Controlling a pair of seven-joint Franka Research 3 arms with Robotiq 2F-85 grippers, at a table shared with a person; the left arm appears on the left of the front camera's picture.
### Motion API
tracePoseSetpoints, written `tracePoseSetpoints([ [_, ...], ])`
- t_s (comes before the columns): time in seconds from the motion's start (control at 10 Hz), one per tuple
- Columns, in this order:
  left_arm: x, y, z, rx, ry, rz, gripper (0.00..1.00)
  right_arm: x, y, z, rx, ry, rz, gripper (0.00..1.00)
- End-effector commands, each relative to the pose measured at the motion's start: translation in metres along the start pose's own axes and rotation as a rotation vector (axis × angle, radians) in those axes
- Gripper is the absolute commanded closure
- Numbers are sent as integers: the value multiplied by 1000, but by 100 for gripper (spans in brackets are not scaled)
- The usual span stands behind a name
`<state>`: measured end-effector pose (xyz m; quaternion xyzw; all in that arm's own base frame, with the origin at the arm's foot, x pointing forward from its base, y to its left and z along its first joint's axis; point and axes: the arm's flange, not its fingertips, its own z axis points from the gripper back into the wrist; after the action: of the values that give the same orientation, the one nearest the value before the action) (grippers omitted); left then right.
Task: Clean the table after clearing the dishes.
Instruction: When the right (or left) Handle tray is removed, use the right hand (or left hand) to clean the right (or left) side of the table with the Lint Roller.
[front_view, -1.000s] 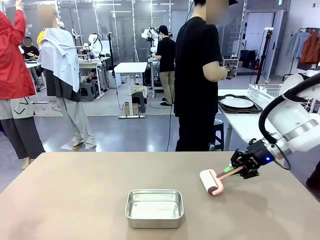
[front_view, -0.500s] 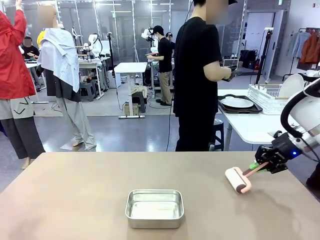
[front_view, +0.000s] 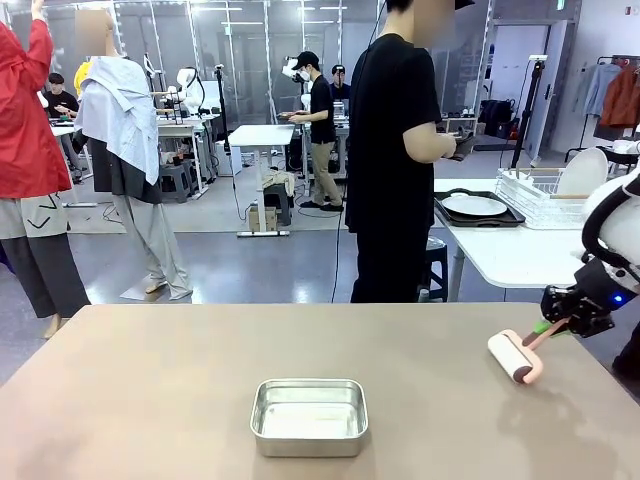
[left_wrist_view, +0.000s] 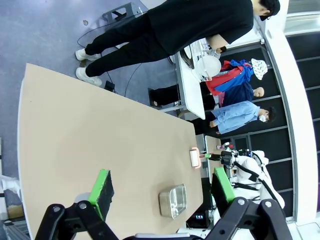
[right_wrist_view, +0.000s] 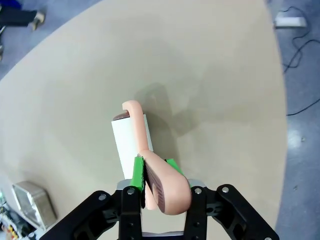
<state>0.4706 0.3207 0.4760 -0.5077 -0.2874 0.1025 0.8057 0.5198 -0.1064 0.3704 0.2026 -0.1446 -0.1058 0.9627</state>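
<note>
The right hand (front_view: 556, 326) grips the lint roller (front_view: 516, 357) near the tabletop's (front_view: 150, 390) right frame edge; overshooting could drop it off.

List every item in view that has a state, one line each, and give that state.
lint roller: gripped by its pink handle, roller head just above the table
right gripper: shut on the lint roller handle
left gripper: open, holding nothing, above the table
steel pan: upright on the table, empty
table: clear except for the steel pan
</note>
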Motion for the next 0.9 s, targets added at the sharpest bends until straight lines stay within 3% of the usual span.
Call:
tracePoseSetpoints([
  [0.0,-1,-1,2,5,1,-8,0,-18,-25,-17,-197,-16,-20,77],
  [0.4,-1,-1,2,5,1,-8,0,-26,22,50,-31,-92,117,77],
  [0.6,-1,-1,2,5,1,-8,0,-32,43,89,-20,-154,165,77],
  [0.8,-1,-1,2,5,1,-8,0,-39,62,114,-22,-139,186,77],
])
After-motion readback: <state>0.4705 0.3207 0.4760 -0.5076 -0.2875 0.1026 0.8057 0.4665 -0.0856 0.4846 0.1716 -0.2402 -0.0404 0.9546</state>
